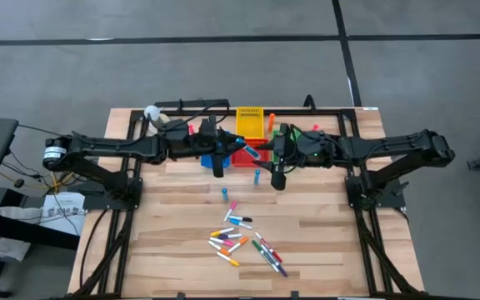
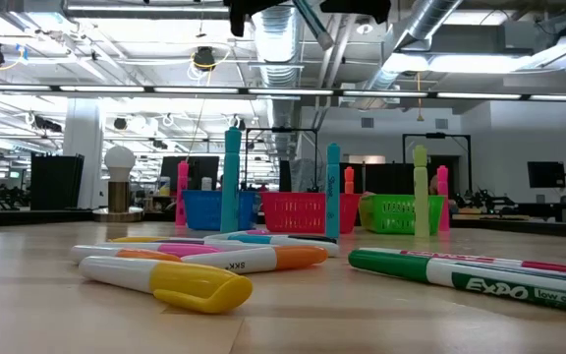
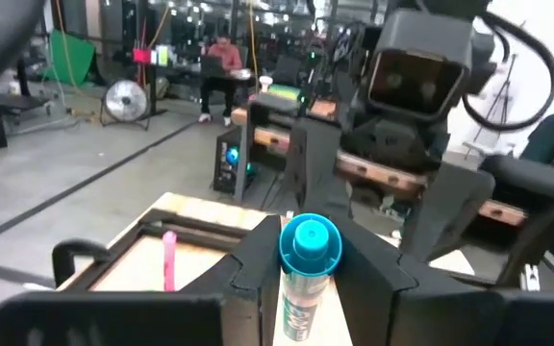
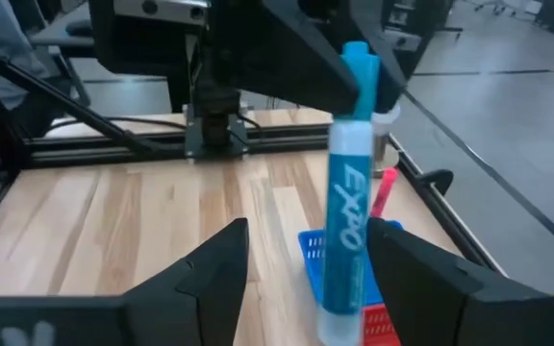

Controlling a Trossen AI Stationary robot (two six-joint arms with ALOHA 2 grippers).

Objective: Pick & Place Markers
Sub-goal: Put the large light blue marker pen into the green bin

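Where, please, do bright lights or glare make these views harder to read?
Low view: the ceiling strip lights glare brightly, and the yellow marker cap in front carries a sheen. High view: even light, no glare on the wooden table. Left wrist view: the blue marker stands bright against the dark left gripper.

the two arms meet over the bins (image 1: 238, 154) at the table's (image 1: 323, 225) twelve o'clock edge, left gripper (image 1: 217, 169) at nine o'clock of the right gripper (image 1: 278, 178). a marker (image 3: 304, 279) stands between the left gripper's fingers, just in front of the right gripper's spread fingers. loose markers (image 1: 244, 242) lie scattered at six o'clock of both grippers, well apart from them. single markers (image 1: 257, 177) stand upright between bins and pile. one bin (image 1: 251, 122) sits at twelve o'clock of the row.
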